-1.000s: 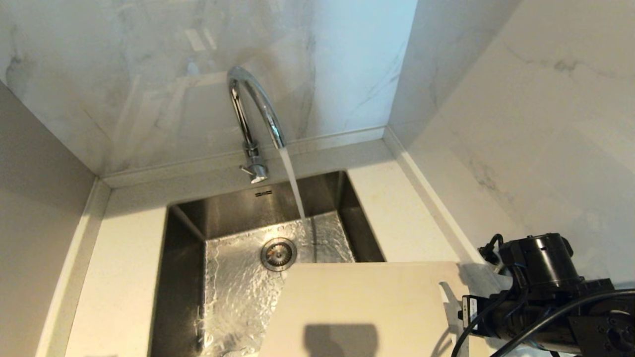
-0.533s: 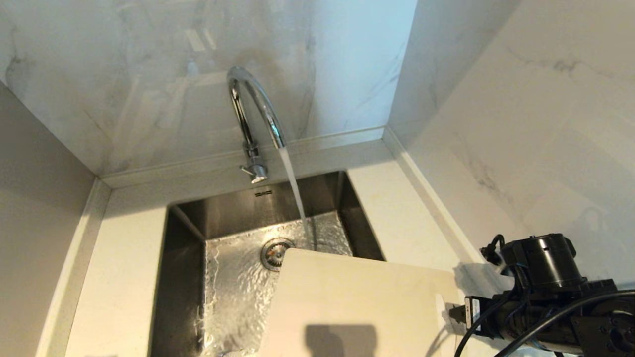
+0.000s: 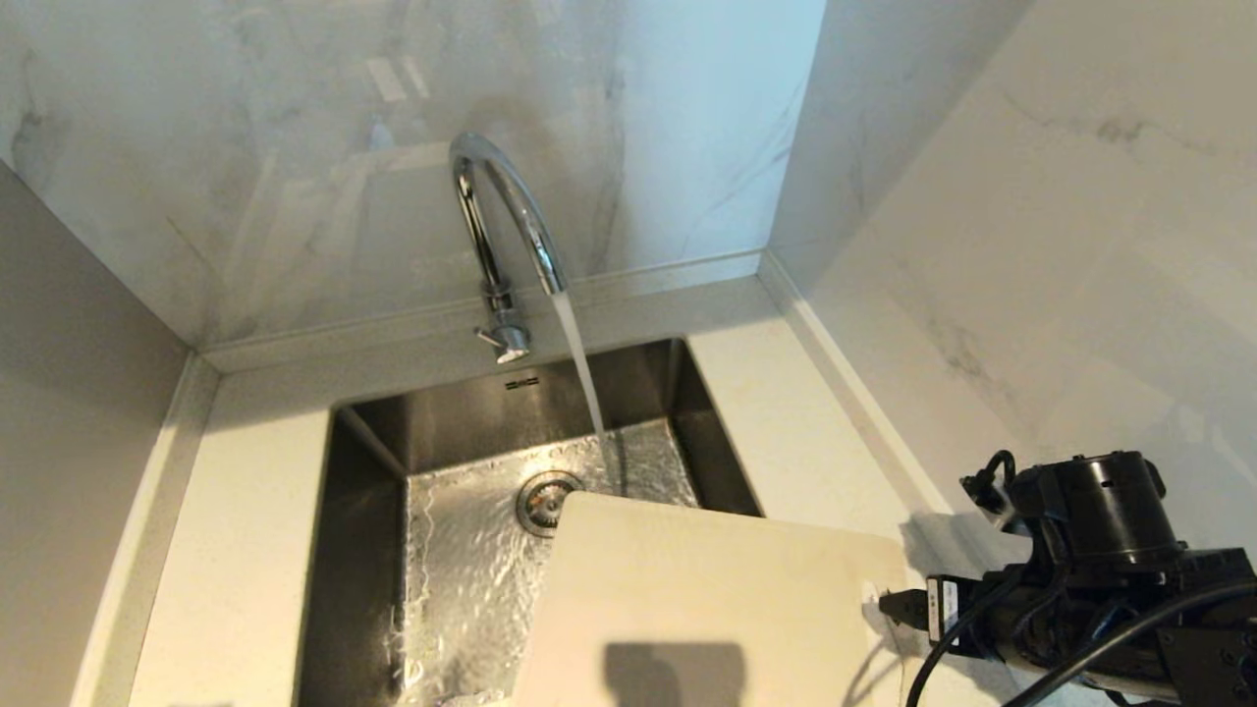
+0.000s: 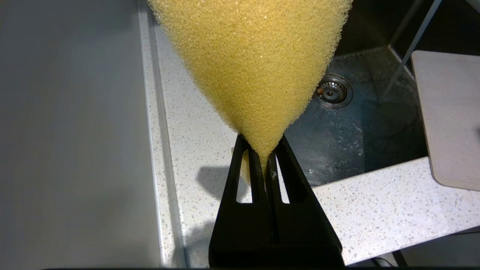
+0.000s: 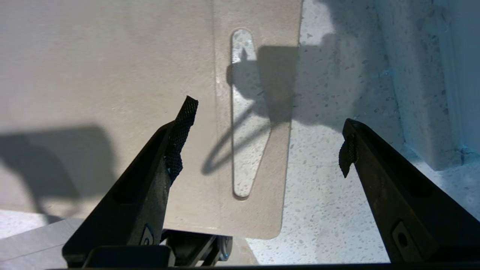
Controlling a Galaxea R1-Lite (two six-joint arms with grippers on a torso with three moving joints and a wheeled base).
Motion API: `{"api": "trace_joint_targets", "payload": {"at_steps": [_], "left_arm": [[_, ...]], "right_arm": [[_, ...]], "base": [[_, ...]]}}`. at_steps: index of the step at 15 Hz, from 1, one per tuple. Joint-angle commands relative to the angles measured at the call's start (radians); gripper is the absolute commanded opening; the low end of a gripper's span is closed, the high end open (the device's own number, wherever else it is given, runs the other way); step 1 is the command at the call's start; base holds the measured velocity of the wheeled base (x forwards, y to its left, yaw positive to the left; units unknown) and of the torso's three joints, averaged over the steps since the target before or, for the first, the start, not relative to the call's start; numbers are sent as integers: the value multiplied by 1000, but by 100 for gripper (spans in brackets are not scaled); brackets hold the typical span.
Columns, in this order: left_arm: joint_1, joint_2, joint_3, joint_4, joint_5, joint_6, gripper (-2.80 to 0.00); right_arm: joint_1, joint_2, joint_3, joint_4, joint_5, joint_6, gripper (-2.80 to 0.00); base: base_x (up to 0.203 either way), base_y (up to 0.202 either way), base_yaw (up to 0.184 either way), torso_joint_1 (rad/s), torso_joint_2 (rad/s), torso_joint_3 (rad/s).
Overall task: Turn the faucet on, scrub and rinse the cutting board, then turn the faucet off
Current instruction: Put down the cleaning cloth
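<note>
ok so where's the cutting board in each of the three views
Head view: cutting board at bottom centre, its far corner out over the sink.
Left wrist view: cutting board at the right edge, lying partly on the counter beside the sink.
Right wrist view: cutting board fills the upper left, its slot handle showing between the open fingers of the right gripper.
Shared landmark: the slot-handle end resting on the speckled counter.

- My left gripper (image 4: 267,165) is black, pinching a honey-yellow, porous sponge (image 4: 255,63).
- My right gripper (image 5: 264,129) is black, with dark mesh on its fingertips (image 5: 183,120).
- The cutting board (image 3: 707,609) is plain cream-white.
- The countertop (image 5: 326,210) is white with grey speckles.
- The faucet (image 3: 506,231) is shiny chrome; the sink (image 3: 471,579) is smooth steel.
- The wall (image 3: 295,147) is white, grey-veined marble.
</note>
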Motion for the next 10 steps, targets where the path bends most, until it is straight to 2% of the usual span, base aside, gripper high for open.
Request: {"api": "trace_joint_targets", "payload": {"at_steps": [1, 2, 5, 10], "left_arm": [[1, -2, 0, 0, 0, 0, -280], [0, -3, 1, 0, 0, 0, -280], [-1, -2, 0, 0, 0, 0, -280], [0, -3, 1, 0, 0, 0, -280]], "right_arm": [[4, -71, 11, 7, 9, -1, -133], [5, -98, 17, 20, 10, -6, -280], [6, -198, 12, 118, 8, -15, -280], [5, -441, -97, 473, 0, -9, -280]], "base": [[0, 0, 0, 0, 0, 0], [0, 0, 0, 0, 0, 0], [0, 0, 0, 0, 0, 0], [0, 0, 0, 0, 0, 0]]}}
